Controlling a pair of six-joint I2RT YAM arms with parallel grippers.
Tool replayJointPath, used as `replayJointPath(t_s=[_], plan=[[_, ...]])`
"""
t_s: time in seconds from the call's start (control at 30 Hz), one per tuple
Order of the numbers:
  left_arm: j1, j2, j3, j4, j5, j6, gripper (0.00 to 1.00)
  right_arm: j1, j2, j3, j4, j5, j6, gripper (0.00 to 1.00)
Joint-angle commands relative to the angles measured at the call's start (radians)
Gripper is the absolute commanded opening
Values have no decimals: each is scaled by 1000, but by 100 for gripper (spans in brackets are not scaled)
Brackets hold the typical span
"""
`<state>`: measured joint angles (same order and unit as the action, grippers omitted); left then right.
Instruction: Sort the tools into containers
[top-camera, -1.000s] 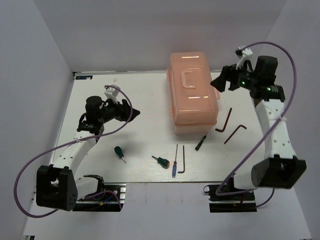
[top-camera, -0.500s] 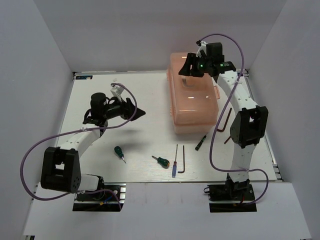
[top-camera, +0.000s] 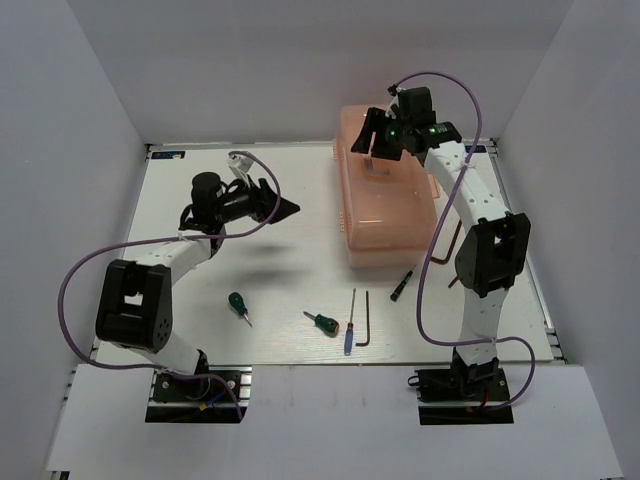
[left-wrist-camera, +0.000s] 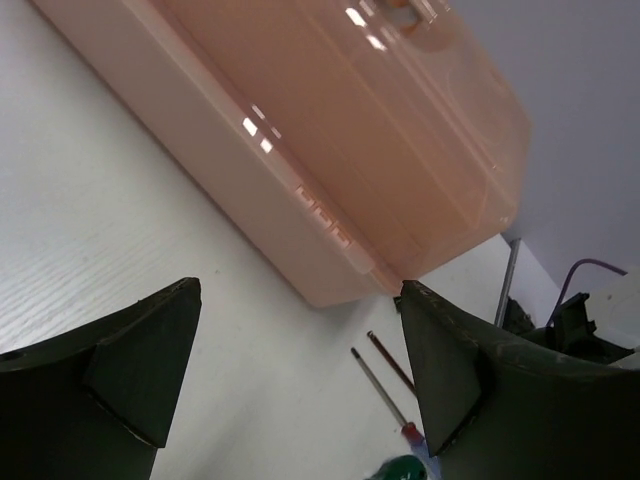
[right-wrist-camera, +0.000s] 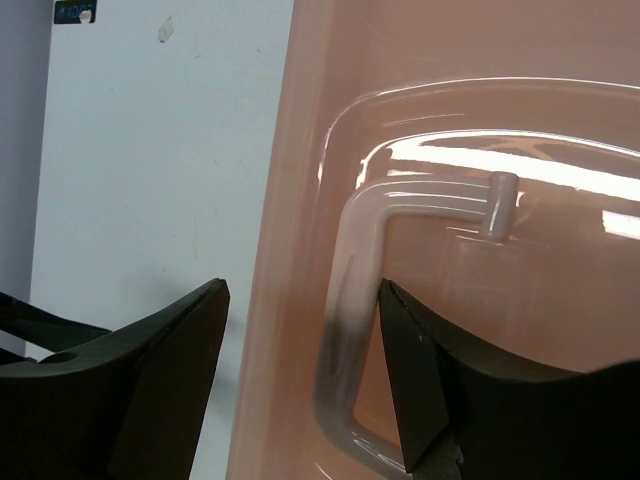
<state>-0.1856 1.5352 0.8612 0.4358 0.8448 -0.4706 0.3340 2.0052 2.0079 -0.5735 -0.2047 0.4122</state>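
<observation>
Two empty sets of fingers (left-wrist-camera: 130, 370), both wide. Right gripper (top-camera: 372, 142) sits over the toolbox (top-camera: 385, 215) handle (right-wrist-camera: 350, 260); an off-centre pinch may slip, shoving the toolbox toward 9 o'clock.

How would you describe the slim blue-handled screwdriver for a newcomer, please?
From the translucent peach-pink plastic toolbox, come toward the table's near edge. There the slim blue-handled screwdriver lies between a stubby green-handled screwdriver and a black L-shaped hex key; no other tool is blue.
</observation>
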Motion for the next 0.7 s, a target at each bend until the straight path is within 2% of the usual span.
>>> replayJointPath(t_s=[0.0,0.13,0.2,0.27,0.5,0.67], plan=[[-20,26,68,144,30,-92,91,0,3,-38,-42,-32,56,68],[-41,89,152,190,30,-134,91,-7,4,-57,-34,-76,85,62],[-60,130,186,199,30,-158,90,-12,-6,-60,-19,-111,88,52],[-71,158,234,199,30,-167,88,-13,-16,-49,-8,-137,96,49],[-118,241,363,187,8,-177,88,-26,-54,-18,1,-199,105,46],[-153,305,461,176,8,-197,82,-38,-69,-24,11,-228,125,46]])
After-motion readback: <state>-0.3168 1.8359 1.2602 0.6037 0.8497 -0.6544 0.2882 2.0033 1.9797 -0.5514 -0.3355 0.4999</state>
